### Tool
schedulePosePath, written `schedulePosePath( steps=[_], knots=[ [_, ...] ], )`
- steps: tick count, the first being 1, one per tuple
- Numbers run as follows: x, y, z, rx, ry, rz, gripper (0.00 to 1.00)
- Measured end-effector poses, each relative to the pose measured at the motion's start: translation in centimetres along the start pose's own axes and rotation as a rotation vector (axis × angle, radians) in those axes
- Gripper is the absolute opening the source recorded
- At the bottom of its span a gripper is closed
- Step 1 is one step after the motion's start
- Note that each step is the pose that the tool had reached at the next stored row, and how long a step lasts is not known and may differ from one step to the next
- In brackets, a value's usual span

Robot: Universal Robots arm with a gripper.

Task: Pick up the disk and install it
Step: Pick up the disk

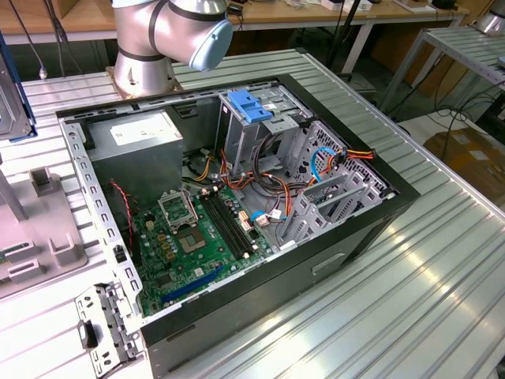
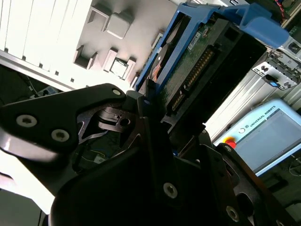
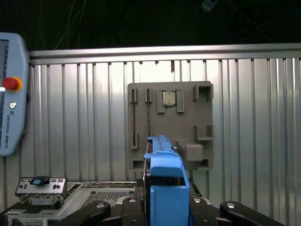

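Blue bracket (image 1: 249,105) in case (image 1: 260,316), disk (image 2: 197,70) in jaws

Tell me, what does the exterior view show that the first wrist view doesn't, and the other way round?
Exterior view: the computer's insides, with motherboard, grey power supply and a bare blue bracket. First wrist view: the disk in its blue rails, edge-on in the gripper, and a pendant with a red button. Both: the ribbed metal table and the grey fixture plate.
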State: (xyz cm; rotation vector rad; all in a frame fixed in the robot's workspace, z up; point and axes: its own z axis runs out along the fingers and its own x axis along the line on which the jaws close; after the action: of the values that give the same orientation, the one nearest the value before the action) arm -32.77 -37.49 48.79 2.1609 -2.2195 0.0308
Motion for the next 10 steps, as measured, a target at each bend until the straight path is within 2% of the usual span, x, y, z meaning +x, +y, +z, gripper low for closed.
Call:
schedulePosePath(
  steps=[10],
  knots=[
    [0.54, -0.4, 0.13, -0.0002, 0.0002, 0.0, 0.36]
  ],
)
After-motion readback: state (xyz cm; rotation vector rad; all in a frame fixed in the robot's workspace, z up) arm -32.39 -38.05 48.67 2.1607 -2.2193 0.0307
